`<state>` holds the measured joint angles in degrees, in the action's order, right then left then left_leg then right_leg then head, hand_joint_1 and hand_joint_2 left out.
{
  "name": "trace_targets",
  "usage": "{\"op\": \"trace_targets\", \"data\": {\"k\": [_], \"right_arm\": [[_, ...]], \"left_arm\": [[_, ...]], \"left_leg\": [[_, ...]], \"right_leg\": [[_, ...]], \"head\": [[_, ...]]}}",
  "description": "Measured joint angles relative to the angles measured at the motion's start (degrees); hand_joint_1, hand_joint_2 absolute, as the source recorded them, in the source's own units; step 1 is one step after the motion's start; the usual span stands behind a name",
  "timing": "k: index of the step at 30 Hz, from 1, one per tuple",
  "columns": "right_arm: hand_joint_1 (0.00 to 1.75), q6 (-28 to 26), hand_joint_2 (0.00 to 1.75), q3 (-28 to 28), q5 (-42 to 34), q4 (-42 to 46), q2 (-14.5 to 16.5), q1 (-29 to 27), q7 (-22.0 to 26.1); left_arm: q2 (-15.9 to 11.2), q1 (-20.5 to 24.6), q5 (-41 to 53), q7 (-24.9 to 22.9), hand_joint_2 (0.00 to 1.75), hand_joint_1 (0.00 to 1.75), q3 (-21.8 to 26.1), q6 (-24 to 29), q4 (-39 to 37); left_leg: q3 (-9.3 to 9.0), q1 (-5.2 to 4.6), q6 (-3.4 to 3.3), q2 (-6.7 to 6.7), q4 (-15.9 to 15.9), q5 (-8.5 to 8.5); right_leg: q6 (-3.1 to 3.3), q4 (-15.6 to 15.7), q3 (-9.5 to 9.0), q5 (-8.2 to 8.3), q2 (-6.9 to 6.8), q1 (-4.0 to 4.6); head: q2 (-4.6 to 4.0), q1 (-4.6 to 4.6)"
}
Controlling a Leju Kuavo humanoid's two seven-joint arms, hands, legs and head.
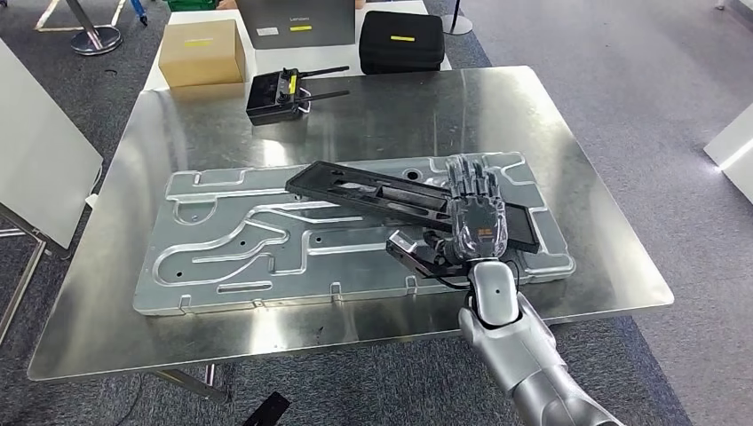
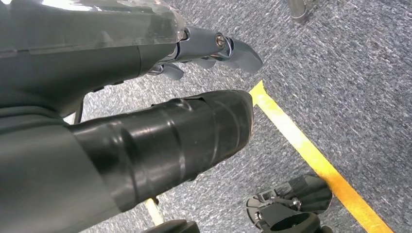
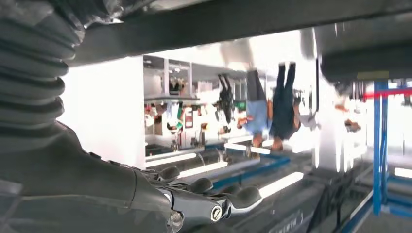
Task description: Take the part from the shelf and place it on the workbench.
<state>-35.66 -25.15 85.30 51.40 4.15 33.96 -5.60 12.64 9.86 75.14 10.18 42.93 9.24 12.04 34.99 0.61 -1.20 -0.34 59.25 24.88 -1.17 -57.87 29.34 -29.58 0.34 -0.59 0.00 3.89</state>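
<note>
Workbench (image 1: 586, 177) steel, shiny, on grey carpet (image 1: 622, 53); cases at far edge.

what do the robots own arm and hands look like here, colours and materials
The right arm is glossy silver with rounded segments. The right hand has dark grey segmented fingers, a clear shell over its back showing an orange patch, and black cables at the wrist. The left hand has a black ribbed thumb, grey fingertips and a clear cover.
</note>
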Motion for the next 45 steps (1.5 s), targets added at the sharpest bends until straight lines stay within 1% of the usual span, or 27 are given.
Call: {"op": "trace_targets", "data": {"k": [6, 9, 12, 14, 17, 19, 21, 22, 24, 25, 26, 27, 30, 31, 32, 34, 37, 42, 45], "right_arm": [[0.0, 0.2, 0.0, -0.6, 0.0, 6.4, -1.2, -1.3, 0.5], [0.0, 0.7, 0.0, -1.2, 0.1, 10.9, -2.4, -2.1, 1.0], [0.0, 3.1, 0.0, -2.1, -0.8, 15.9, -4.0, -2.5, 2.4], [0.0, 6.4, 0.0, -3.3, -3.0, 19.6, -6.0, -2.7, 4.2], [0.0, 11.5, 0.0, -5.4, -8.7, 24.9, -10.2, -2.7, 7.2], [0.0, 12.8, 0.0, -6.3, -11.5, 27.7, -12.5, -2.7, 8.3], [0.0, 12.0, 0.0, -6.7, -12.7, 29.7, -14.0, -3.0, 8.5], [0.0, 10.2, 0.44, -6.8, -13.0, 30.7, -14.4, -3.5, 8.5], [0.0, 4.2, 1.31, -6.2, -13.3, 33.8, -14.3, -5.7, 9.1], [0.0, 1.0, 1.75, -5.3, -13.9, 36.0, -13.6, -7.7, 10.9], [0.0, -1.4, 1.75, -3.8, -15.2, 38.7, -12.2, -10.0, 14.0], [0.0, -2.9, 1.75, -1.7, -17.2, 41.6, -10.3, -12.4, 18.3], [0.0, -4.2, 1.75, 6.1, -26.1, 50.1, -2.5, -19.8, 33.4], [0.0, -4.3, 1.75, 8.5, -28.9, 52.5, -0.1, -21.9, 37.0], [0.0, -4.4, 1.75, 10.5, -30.9, 54.5, 1.8, -23.7, 39.2], [0.0, -4.5, 1.75, 13.5, -32.7, 57.5, 4.5, -26.3, 41.0], [0.0, -4.5, 1.75, 16.1, -33.1, 60.3, 7.1, -28.6, 41.5], [0.0, -4.5, 1.75, 18.1, -35.1, 62.7, 9.7, -30.9, 43.3], [0.0, -4.5, 1.75, 19.1, -38.7, 63.9, 11.1, -34.2, 44.9]], "left_arm": [[0.0, -0.2, -0.4, 0.1, 0.0, 0.0, 0.0, 0.2, 0.0], [0.0, -0.6, -0.8, 0.1, 0.0, 0.0, 0.0, 0.6, 0.0], [-0.1, -0.9, -1.6, 0.4, 0.0, 0.0, 0.1, 0.7, 0.0], [-0.1, -1.1, -2.3, 0.8, 0.0, 0.0, 0.2, 0.7, 0.0], [-0.3, -1.5, -3.4, 1.4, 0.0, 0.0, 0.6, 0.8, 0.0], [-0.5, -1.8, -3.7, 1.5, 0.0, 0.0, 1.0, 0.9, 0.0], [-0.6, -1.9, -3.8, 1.7, 0.0, 0.0, 1.2, 1.4, 0.0], [-0.7, -1.9, -3.9, 1.9, 0.0, 0.0, 1.3, 1.7, 0.0], [-0.7, -1.9, -4.2, 2.1, 0.0, 0.0, 1.4, 2.2, 0.0], [-0.7, -2.0, -4.4, 2.1, 0.0, 0.0, 1.4, 2.5, 0.0], [-0.7, -2.1, -4.6, 2.0, 0.0, 0.0, 1.4, 2.7, 0.0], [-0.7, -2.2, -4.7, 1.9, 0.0, 0.0, 1.5, 3.0, 0.0], [-0.7, -2.4, -5.1, 1.5, 0.0, 0.0, 1.7, 4.1, 0.0], [-0.7, -2.6, -5.2, 1.3, 0.0, 0.0, 1.8, 4.5, 0.0], [-0.7, -2.8, -5.3, 1.2, 0.0, 0.0, 1.8, 4.8, 0.0], [-0.7, -3.0, -5.3, 1.1, 0.0, 0.0, 2.0, 5.2, 0.0], [-0.7, -3.1, -5.3, 1.0, 0.0, 0.0, 2.3, 5.4, 0.0], [-0.7, -3.2, -5.5, 1.0, 0.0, 0.0, 2.6, 5.9, 0.0], [-0.7, -3.4, -6.0, 1.3, 0.0, 0.0, 2.9, 6.9, 0.0]], "left_leg": [[0.0, 0.0, 0.0, 0.0, 0.0, 0.0], [0.0, 0.0, 0.0, 0.0, 0.0, 0.0], [0.0, 0.0, 0.0, 0.0, 0.0, 0.0], [0.0, -0.01, 0.0, -0.01, 0.0, 0.0], [0.01, -0.02, 0.0, -0.03, 0.0, 0.0], [0.02, -0.03, 0.0, -0.04, 0.0, 0.01], [0.01, -0.04, -0.01, -0.04, 0.0, 0.01], [0.01, -0.04, -0.01, -0.04, 0.0, 0.01], [0.0, -0.03, -0.01, -0.09, 0.0, 0.01], [0.0, -0.02, 0.0, -0.11, 0.0, 0.01], [0.0, -0.01, 0.02, -0.14, 0.0, 0.03], [-0.01, -0.01, 0.05, -0.14, 0.0, 0.05], [-0.05, 0.01, 0.12, -0.18, -0.1, 0.11], [-0.07, 0.01, 0.15, -0.2, -0.1, 0.14], [-0.08, 0.01, 0.18, -0.22, -0.1, 0.16], [-0.1, 0.01, 0.21, -0.2, -0.1, 0.17], [-0.15, 0.01, 0.21, -0.15, -0.1, 0.17], [-0.21, 0.0, 0.2, -0.14, -0.1, 0.17], [-0.23, -0.04, 0.19, -0.16, -0.1, 0.2]], "right_leg": [[0.0, 0.0, 0.01, 0.0, 0.0, 0.0], [0.0, 0.0, 0.0, 0.0, 0.0, 0.0], [0.0, 0.0, 0.01, 0.0, 0.0, 0.0], [0.0, 0.0, 0.0, 0.0, -0.01, -0.01], [0.0, 0.0, -0.01, 0.0, -0.03, -0.02], [0.0, 0.0, -0.01, 0.0, -0.03, -0.03], [0.0, 0.0, 0.0, 0.0, -0.03, -0.03], [0.0, 0.0, 0.0, 0.0, -0.03, -0.03], [0.0, 0.0, -0.02, -0.01, -0.1, -0.01], [-0.01, 0.0, -0.04, -0.04, -0.14, 0.0], [-0.01, 0.0, -0.04, -0.07, -0.17, 0.01], [-0.01, 0.0, -0.03, -0.09, -0.17, 0.02], [0.05, 0.0, -0.01, -0.25, -0.23, 0.03], [0.08, 0.0, -0.02, -0.31, -0.27, 0.03], [0.12, 0.0, -0.04, -0.35, -0.29, 0.03], [0.14, 0.0, -0.03, -0.36, -0.25, 0.02], [0.14, 0.0, -0.05, -0.35, -0.23, 0.01], [0.14, 0.0, -0.11, -0.34, -0.23, 0.0], [0.13, 0.1, -0.16, -0.34, -0.24, -0.05]], "head": [[0.0, 0.0], [0.0, 0.0], [0.0, 0.0], [0.0, 0.0], [0.0, 0.0], [0.0, 0.0], [0.0, 0.0], [0.0, 0.0], [0.0, 0.01], [0.0, 0.01], [0.0, 0.01], [0.0, 0.0], [0.0, -0.01], [0.0, 0.0], [0.0, -0.01], [0.0, -0.01], [0.0, 0.0], [0.0, 0.0], [0.0, 0.0]]}}
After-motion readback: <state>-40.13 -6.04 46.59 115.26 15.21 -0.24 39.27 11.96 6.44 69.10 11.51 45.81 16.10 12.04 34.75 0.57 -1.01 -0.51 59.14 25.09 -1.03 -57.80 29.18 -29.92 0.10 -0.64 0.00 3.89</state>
